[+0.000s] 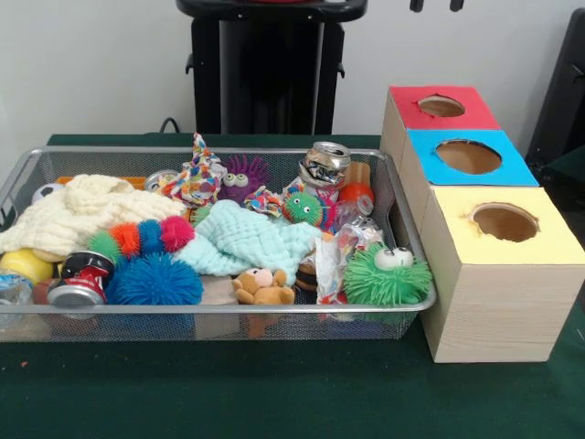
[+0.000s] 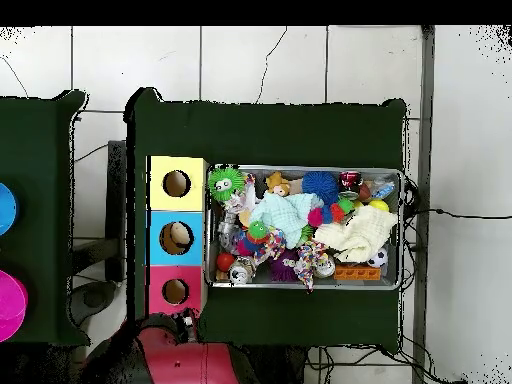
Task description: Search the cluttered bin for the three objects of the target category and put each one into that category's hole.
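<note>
The wire mesh bin (image 1: 219,326) lies on the green table, full of toys, cloths and cans; it also shows in the overhead view (image 2: 403,225). One bluish-clear bottle (image 1: 13,289) lies at the bin's front left corner. Another clear bottle (image 1: 350,213) lies near the right wall, below an orange-red ball. A third does not show plainly. The red-faced hole (image 1: 441,106) is on the farthest wooden box, also in the overhead view (image 2: 175,292). Only my gripper's tips (image 1: 436,5) show at the top edge, high above the red box, apart and empty.
Blue-faced (image 1: 468,156) and yellow-faced (image 1: 504,222) holes sit nearer the camera. A crushed can (image 1: 324,165), a red can (image 1: 80,277), a white printed wrapper (image 1: 336,261), a cream knit cloth (image 1: 78,212), a mint cloth (image 1: 251,242) and spiky balls cover the bin.
</note>
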